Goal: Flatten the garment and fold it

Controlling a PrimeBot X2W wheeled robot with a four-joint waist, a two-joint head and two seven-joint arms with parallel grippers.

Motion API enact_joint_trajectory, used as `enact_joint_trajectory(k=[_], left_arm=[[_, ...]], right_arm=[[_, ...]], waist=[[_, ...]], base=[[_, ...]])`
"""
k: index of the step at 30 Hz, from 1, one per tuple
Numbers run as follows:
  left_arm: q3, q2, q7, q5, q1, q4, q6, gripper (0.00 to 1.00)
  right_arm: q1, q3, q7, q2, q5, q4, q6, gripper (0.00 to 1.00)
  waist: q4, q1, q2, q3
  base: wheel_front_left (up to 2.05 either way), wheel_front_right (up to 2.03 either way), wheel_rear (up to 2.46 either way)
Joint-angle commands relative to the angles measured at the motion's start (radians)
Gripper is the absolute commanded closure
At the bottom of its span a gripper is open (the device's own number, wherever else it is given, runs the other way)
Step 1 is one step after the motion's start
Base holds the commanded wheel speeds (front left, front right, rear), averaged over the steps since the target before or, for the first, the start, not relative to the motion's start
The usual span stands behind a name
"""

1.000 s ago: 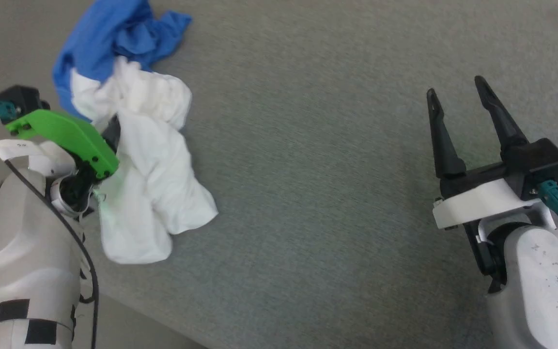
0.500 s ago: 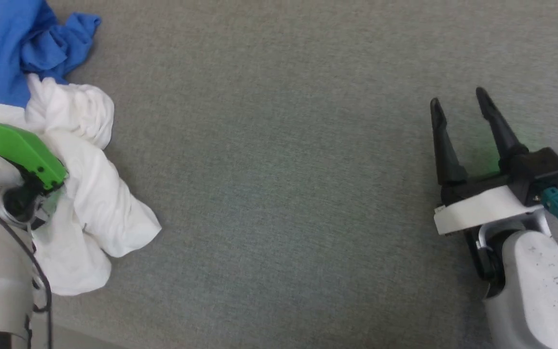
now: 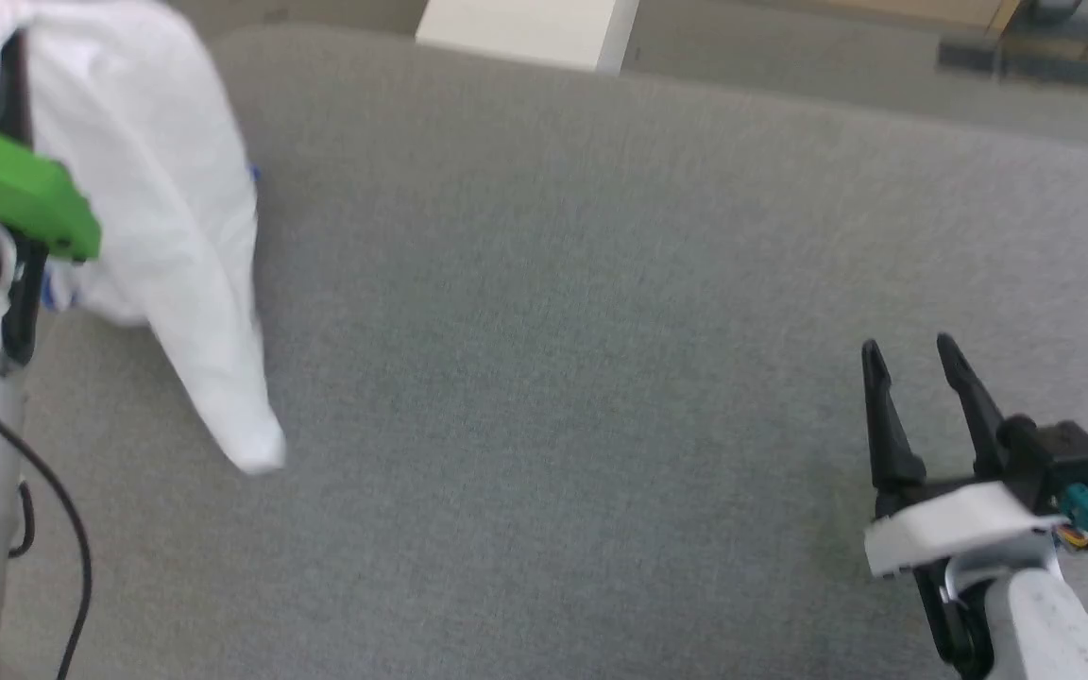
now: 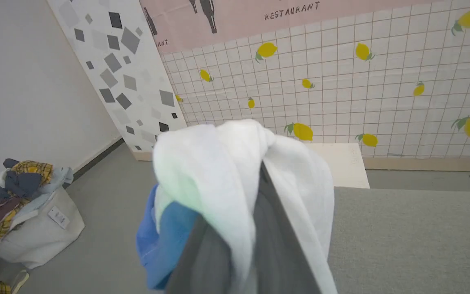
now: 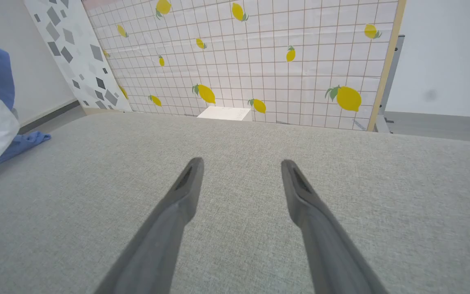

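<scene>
White knit, thin and limp by the look of it: the shirt [image 3: 166,208] hangs bunched from the left hand [image 4: 245,200]. That hand's two fingers [image 4: 276,228] stand close together, with cloth pinched between them and draped over their tips. Most of the white body drops below that hand and toward the robot's middle, narrowing to a loose point low over the bench [image 3: 553,378] (whether that point touches the grey cover I cannot tell). A blue sleeve [image 4: 159,241] bulges just beside the left fingers. In the right wrist view a blue end [image 5: 25,143] lies on the bench, far out to the left of the right hand [image 3: 908,348]. The right hand is spread wide and holds nothing, well apart from the cloth.

I judge the shirt a light load with no stiffness. It will sag, twist and fold on itself wherever it is unsupported, and a single pinch only ropes it up. It should not be fragile, but a thin fold may slide out of smooth fingers, and the textured cover will likely drag on it. The better holds are edges and seams: a hem corner, a shoulder seam, the neckband. The right hand could take the hanging point nearest it, so that both hands can spread the body flat.
</scene>
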Motion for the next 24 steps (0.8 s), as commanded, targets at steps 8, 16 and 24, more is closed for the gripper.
enact_joint_trajectory(k=[8, 16, 24], left_arm=[[-0.117, -0.073, 0.018, 0.053, -0.099, -0.212, -0.012, 1.00], [-0.260, -0.231, 0.044, -0.011, -0.076, -0.306, -0.042, 1.00], [-0.444, -0.357, 0.150, -0.133, 0.107, -0.200, -0.062, 1.00]], right_arm=[[0.070, -0.024, -0.012, -0.001, 0.023, -0.004, -0.002, 0.00], [0.097, -0.023, 0.014, -0.001, 0.011, -0.037, -0.002, 0.00], [0.109, -0.019, 0.030, -0.001, 0.016, -0.063, -0.002, 0.00]], waist=[[-0.160, 0.0000, -0.0001, -0.229], [-0.307, 0.0000, -0.0001, -0.233], [-0.403, 0.0000, -0.0001, -0.208]], base=[[0.00, 0.00, 0.00], [0.00, 0.00, 0.00], [0.00, 0.00, 0.00]])
